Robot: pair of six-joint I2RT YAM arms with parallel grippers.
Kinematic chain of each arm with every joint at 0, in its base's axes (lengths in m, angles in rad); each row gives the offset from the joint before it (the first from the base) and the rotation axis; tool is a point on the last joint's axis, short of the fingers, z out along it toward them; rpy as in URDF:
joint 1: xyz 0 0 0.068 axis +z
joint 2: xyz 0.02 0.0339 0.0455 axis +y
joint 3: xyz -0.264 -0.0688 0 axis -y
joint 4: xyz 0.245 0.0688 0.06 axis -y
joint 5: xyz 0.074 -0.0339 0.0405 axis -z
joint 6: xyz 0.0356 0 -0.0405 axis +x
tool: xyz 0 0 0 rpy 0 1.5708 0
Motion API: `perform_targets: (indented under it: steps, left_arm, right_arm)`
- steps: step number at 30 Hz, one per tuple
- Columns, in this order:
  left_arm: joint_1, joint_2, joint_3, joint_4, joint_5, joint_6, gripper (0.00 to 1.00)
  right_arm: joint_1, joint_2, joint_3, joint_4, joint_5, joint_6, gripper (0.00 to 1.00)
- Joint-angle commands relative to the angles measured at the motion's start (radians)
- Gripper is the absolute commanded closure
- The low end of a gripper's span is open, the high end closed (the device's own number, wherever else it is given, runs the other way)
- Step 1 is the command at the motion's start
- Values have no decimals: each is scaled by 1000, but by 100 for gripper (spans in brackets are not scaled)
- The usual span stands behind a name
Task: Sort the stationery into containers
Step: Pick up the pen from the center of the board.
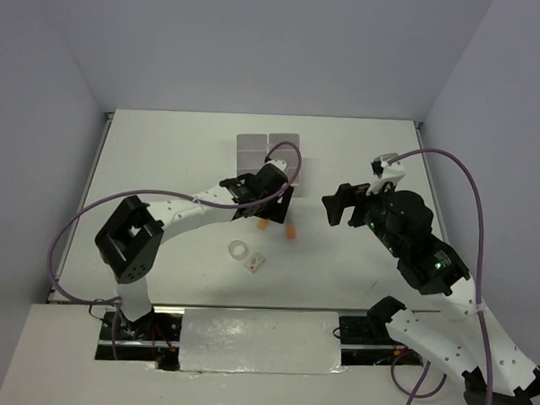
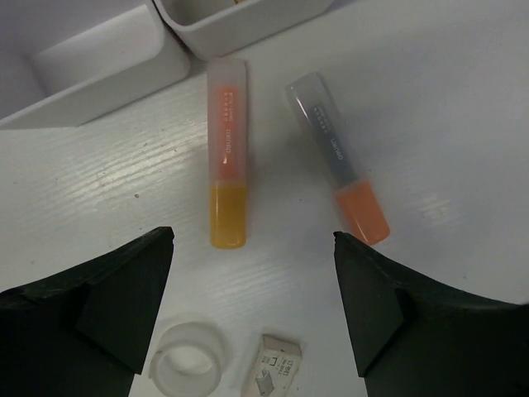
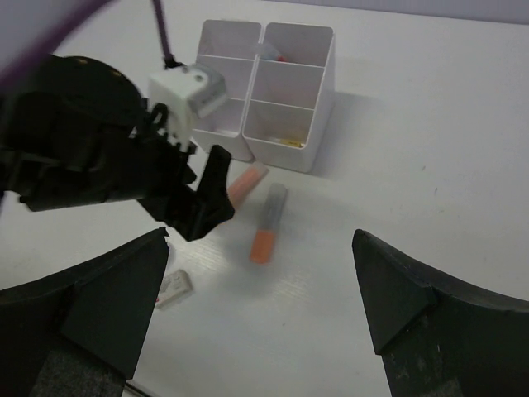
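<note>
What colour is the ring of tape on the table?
Translucent white; the tape ring shows best in the left wrist view.

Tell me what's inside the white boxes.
Something small and yellowish lies in the near right box, something reddish in the far right. The left arm hides most of the near left one.

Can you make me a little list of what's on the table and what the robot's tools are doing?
Yellow-orange highlighter: lying on table
Orange highlighter: lying beside it, not touching
Tape ring: flat on table
Eraser: next to tape ring
Containers: white boxes, highlighters outside them
Left tool: open, empty, over the two highlighters
Right tool: open, empty
</note>
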Motion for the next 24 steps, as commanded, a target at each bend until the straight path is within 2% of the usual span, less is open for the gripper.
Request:
perform_targets:
  steps: [1, 4, 14, 18, 24]
  left_arm:
    - [-8, 52, 45, 20, -27, 29, 9]
    - [-10, 100, 36, 31, -40, 23, 16]
    - [1, 155, 24, 74, -67, 58, 21]
    - [13, 177, 9, 104, -50, 66, 32]
    - [21, 203, -17, 127, -47, 66, 32]
  right_arm:
    - [0, -25, -9, -1, -82, -4, 1]
    - [1, -23, -10, 6, -121, -10, 1]
    - [1, -29, -17, 35, -191, -25, 1]
    - [0, -31, -18, 34, -191, -30, 0]
    - [3, -29, -4, 28, -214, -37, 0]
